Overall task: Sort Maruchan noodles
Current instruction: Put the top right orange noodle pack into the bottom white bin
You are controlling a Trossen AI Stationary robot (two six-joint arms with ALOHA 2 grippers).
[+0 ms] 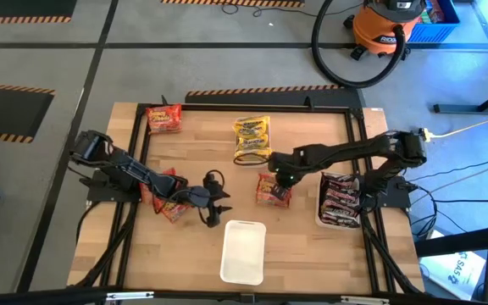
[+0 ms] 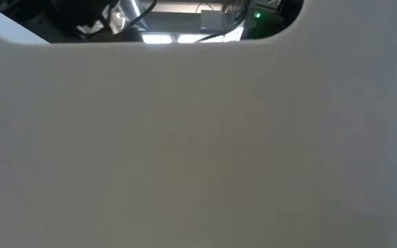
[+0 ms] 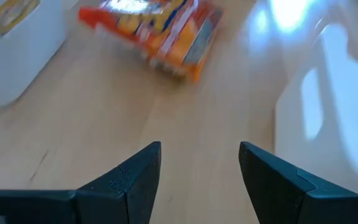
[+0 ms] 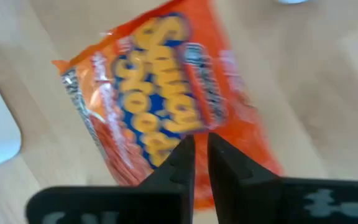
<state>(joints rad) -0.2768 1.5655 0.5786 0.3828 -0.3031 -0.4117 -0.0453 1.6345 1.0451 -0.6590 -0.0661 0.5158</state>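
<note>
left pincer (image 1: 217, 206) open over bare wood | right pincer (image 1: 280, 180) closed on red packet (image 1: 274, 191) mid-table

light: bright, even | glare: table (image 3: 278, 18) sheen | blur: both wrist views soft; low view blocked by pale blur

packets (image 1: 341, 201) in right tray (image 1: 320, 208) | empty tray (image 1: 243, 252) front-centre | table (image 1: 312, 254)

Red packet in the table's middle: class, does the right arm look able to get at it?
Yes. The right gripper, fingers shut, already holds the red packet.
</note>
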